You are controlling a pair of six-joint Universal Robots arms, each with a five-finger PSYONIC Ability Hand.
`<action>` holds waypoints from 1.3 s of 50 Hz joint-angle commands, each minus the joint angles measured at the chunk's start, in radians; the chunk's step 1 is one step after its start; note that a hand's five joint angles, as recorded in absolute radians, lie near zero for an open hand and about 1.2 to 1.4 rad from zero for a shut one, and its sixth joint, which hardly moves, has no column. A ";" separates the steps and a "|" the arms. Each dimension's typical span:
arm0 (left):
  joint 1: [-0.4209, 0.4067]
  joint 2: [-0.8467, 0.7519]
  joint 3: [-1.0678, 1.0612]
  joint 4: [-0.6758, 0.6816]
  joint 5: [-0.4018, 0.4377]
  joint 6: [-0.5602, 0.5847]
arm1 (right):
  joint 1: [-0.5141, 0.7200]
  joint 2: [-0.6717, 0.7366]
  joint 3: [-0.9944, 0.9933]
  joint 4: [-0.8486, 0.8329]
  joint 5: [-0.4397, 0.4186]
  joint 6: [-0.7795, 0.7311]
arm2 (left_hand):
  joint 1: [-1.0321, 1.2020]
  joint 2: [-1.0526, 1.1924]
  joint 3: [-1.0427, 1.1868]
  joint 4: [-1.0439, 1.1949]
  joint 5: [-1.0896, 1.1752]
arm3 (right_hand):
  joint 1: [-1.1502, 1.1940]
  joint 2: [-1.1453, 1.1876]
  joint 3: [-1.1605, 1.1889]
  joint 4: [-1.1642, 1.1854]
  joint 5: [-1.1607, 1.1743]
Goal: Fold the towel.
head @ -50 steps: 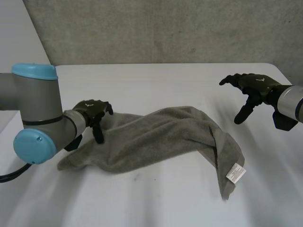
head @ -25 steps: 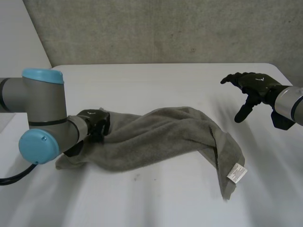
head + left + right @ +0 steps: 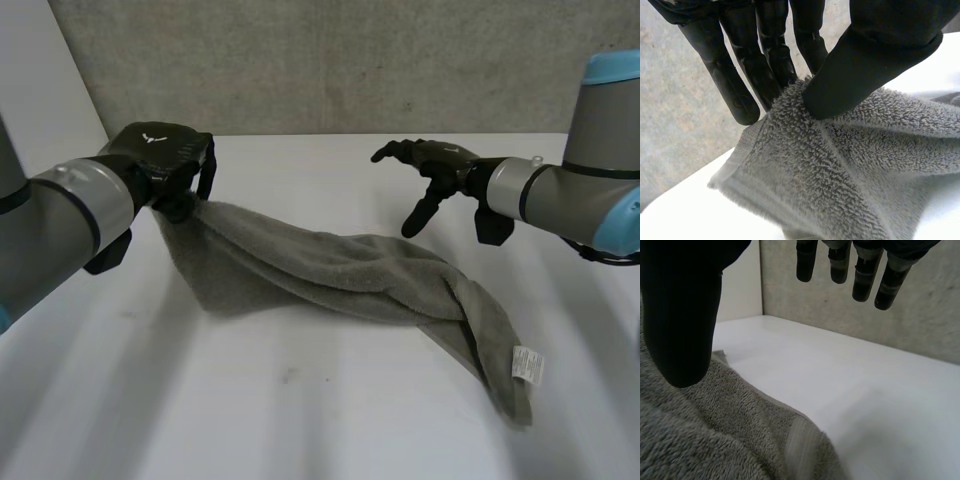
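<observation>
left hand (image 3: 160, 165) is pinching one corner of the grey towel (image 3: 330, 272), with the thumb pressing the terry against the fingers (image 3: 765, 65) in the left wrist view. it is holding that corner raised above the white worktop (image 3: 300, 420). from there the towel is sloping down and lying bunched in a long twisted band across the middle of the worktop, running toward the robot's right. its far end is lying flat near the front right, with a small white label (image 3: 527, 365) showing. right hand (image 3: 432, 163) is hovering released above the worktop just behind the towel's middle, fingers spread and relaxed, thumb pointing down, gripping nothing. in the right wrist view the towel's hemmed edge is lying below its thumb. a grey concrete wall (image 3: 350, 60) is standing behind the worktop.
</observation>
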 commanded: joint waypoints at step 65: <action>0.045 -0.196 0.355 0.556 -0.011 -0.065 | 0.153 -0.154 -0.232 -0.361 0.149 -0.339 | 0.224 0.183 0.184 0.179 0.202 | 1.214 1.223 1.230 1.221 1.204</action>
